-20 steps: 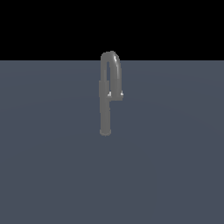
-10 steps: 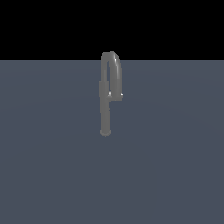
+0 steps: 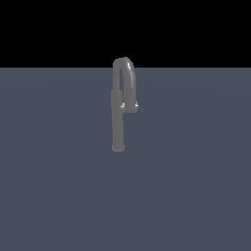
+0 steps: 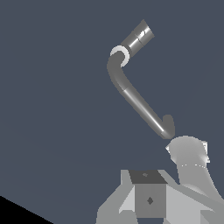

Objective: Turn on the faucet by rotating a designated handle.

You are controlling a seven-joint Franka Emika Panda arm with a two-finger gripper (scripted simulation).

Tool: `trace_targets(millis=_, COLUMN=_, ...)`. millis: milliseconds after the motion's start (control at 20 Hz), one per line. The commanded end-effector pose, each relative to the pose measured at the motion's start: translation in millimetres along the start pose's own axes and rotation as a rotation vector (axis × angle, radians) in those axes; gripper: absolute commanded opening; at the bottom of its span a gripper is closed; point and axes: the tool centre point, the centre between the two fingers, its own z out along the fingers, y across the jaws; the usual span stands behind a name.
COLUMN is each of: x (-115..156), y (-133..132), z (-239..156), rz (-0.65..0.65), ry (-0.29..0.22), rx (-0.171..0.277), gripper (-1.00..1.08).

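Observation:
The faucet (image 3: 117, 122) is a slim grey upright pipe with an arched top, standing mid-scene in the exterior view. The handle (image 3: 130, 106) is a short pale stub bar with lighter ends at the foot of the arch's short leg. In the wrist view the faucet pipe (image 4: 135, 98) runs slanted with a bend and a pale ring. A pale rounded part with white ends, probably the handle (image 4: 188, 151), sits close beside my gripper (image 4: 146, 177). The gripper shows as one grey block with no gap, holding nothing. The arm is out of the exterior view.
A flat blue-grey floor (image 3: 59, 186) spreads around the faucet, with black background beyond its far edge. It also fills the wrist view (image 4: 52, 109).

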Motion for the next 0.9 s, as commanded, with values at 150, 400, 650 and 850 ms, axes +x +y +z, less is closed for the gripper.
trace_targets(millis=150, x=34, y=-3, z=5, rz=0.082, ry=-0.106, rx=0.083, gripper=-1.00)
trace_targets(millis=400, x=66, y=-4, z=14, rz=0.161, ry=-0.208, rx=0.164, gripper=-1.00)
trace_targets(millis=650, x=100, y=-4, z=26, rz=0.248, ry=-0.319, rx=0.252, gripper=-1.00)
trace_targets(millis=850, x=127, y=-2, z=40, rz=0.324, ry=-0.417, rx=0.329, gripper=-1.00)
